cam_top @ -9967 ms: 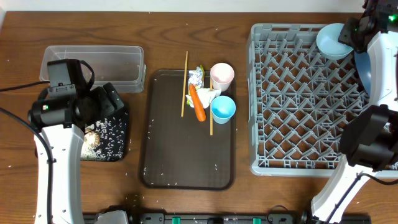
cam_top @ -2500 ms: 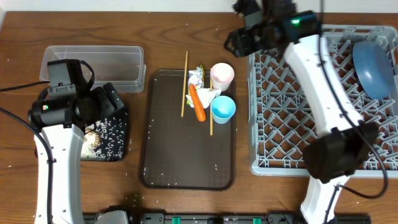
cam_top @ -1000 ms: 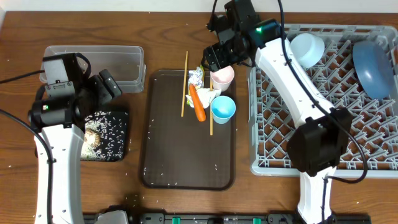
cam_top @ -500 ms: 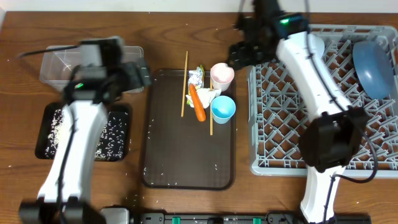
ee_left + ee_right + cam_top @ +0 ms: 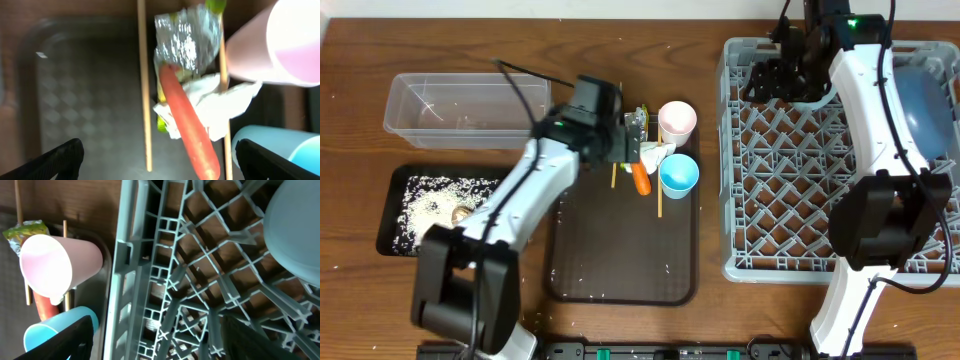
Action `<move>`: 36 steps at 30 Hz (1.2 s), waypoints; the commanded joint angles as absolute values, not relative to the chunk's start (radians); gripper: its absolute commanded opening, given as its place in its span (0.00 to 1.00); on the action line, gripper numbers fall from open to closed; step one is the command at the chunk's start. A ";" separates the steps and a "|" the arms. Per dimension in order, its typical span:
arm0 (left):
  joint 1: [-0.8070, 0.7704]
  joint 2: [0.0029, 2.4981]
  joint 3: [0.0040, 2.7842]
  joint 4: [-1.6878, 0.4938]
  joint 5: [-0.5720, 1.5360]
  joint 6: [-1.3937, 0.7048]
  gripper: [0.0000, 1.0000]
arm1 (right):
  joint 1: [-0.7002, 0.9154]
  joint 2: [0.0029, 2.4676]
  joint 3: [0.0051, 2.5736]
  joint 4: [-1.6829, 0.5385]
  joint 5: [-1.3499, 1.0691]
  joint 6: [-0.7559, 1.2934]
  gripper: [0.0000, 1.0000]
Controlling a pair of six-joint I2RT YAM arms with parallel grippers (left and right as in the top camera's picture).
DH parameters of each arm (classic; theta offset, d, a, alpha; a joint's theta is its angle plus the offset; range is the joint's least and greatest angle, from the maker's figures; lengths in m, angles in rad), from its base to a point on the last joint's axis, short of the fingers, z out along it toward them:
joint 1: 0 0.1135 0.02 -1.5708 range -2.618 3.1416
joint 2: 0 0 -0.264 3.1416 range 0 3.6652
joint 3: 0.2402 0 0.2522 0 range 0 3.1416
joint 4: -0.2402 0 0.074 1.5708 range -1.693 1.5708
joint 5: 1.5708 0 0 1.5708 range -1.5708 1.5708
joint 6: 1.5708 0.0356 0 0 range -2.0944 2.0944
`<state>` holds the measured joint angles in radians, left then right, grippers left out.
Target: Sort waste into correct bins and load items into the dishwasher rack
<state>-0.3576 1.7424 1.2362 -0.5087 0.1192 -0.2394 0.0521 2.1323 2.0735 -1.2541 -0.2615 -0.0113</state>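
Left fingers (image 5: pixel 60 160) are spread wide with nothing in them, hanging right over the orange carrot (image 5: pixel 187 120). The carrot lies across a crumpled white tissue (image 5: pixel 227 105) on the brown serving tray (image 5: pixel 610 250), its tip touching a silver wrapper (image 5: pixel 187 40). One chopstick (image 5: pixel 144 85) runs alongside it, and the other chopstick (image 5: pixel 227 150) is on the far side, by the tissue. The pink cup (image 5: pixel 280 45) and light-blue cup (image 5: pixel 280 147) sit just beside the pile, on the rack side.

Right fingers (image 5: pixel 70 342) are apart and empty too, over the far left corner of the grey dishwasher rack (image 5: pixel 790 200). A pale-blue bowl (image 5: pixel 295 230) sits in the rack close by, and the large blue bowl (image 5: pixel 925 100) is at the rack's other side.

On the counter past the left arm, the black tray (image 5: pixel 395 180) holds rice (image 5: pixel 430 195) and a brownish scrap (image 5: pixel 457 212), and the clear tub (image 5: pixel 410 90) is behind it.
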 commanded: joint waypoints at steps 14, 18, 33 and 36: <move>-0.462 1.921 1.248 -0.522 0.082 -0.403 0.90 | 0.025 2.098 2.079 -1.278 -0.258 -0.032 0.75; -0.463 1.922 1.248 -0.522 0.082 -0.407 0.73 | 0.025 2.098 2.079 -1.279 -0.258 -0.032 0.75; -0.487 1.942 1.248 -0.517 0.086 -0.485 0.49 | 0.025 2.098 2.079 -1.298 -0.258 -0.054 0.75; -0.510 1.942 1.248 -0.518 0.062 -0.484 0.49 | 0.025 2.098 2.079 -1.306 -0.258 -0.060 0.75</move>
<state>-0.4877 1.9236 1.2362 -0.5171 0.0887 -0.4568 0.0303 2.1323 2.0735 -1.3010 -0.2577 -0.0372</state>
